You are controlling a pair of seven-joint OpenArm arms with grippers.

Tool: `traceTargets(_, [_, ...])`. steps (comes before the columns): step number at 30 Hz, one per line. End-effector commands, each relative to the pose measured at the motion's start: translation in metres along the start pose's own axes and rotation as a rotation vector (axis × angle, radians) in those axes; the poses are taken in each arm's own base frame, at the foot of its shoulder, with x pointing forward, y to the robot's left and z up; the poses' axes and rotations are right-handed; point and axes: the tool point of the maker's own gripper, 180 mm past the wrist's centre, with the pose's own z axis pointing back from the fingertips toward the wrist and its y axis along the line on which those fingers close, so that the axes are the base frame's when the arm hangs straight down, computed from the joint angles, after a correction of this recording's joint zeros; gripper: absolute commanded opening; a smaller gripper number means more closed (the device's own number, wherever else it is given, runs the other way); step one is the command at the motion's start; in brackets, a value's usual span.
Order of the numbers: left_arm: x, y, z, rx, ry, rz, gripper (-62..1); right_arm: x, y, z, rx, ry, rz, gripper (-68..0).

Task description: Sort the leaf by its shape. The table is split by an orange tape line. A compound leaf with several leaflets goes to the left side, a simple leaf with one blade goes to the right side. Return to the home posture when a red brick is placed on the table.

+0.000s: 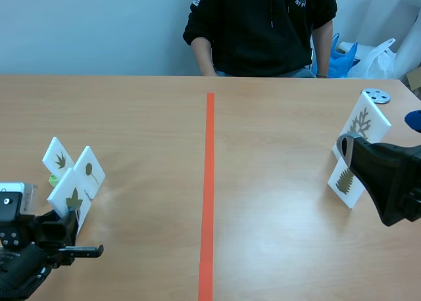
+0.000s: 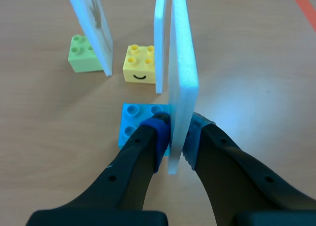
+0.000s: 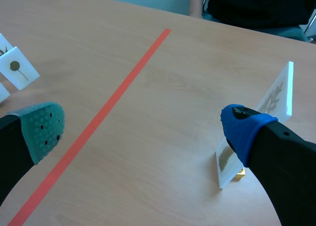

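Three white leaf cards stand on the left side: a compound leaf [image 1: 60, 159], a single round blade [image 1: 90, 171], and the nearest card [image 1: 70, 196]. My left gripper [image 2: 175, 133] is shut on that nearest card [image 2: 181, 83], seen edge-on, which stands in a blue brick [image 2: 132, 123]. On the right side stand two more cards, a lobed leaf [image 1: 364, 123] and a fern-like leaf [image 1: 344, 181]. My right gripper [image 3: 143, 130] is open with nothing in it, held above the table beside the fern-like card [image 3: 225, 163].
The orange tape line [image 1: 208, 183] splits the table. A yellow brick [image 2: 140, 63] and a green brick [image 2: 83, 53] hold the other left cards. A grey disc [image 1: 376, 96] lies at the far right. A person [image 1: 263, 25] sits across the table.
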Motion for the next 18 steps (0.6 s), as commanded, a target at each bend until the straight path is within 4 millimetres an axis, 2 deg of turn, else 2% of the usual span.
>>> traceTargets(1, [0.009,0.0,-0.005,0.001,-0.04,0.006,-55.2,0.01,0.0,-0.001,0.001,-0.038,0.002,0.4])
traceTargets(11, [0.012,0.007,-0.02,0.02,-0.09,0.015,-55.1,0.01,0.0,-0.001,0.001,-0.04,0.002,0.4])
traceTargets(16, [0.012,0.007,-0.021,0.021,-0.088,0.016,-48.1,0.01,0.0,-0.001,0.001,-0.04,0.002,0.4])
traceTargets(18, [0.01,0.007,-0.021,0.021,-0.085,0.016,-47.2,0.01,0.0,-0.001,0.001,-0.04,0.002,0.4])
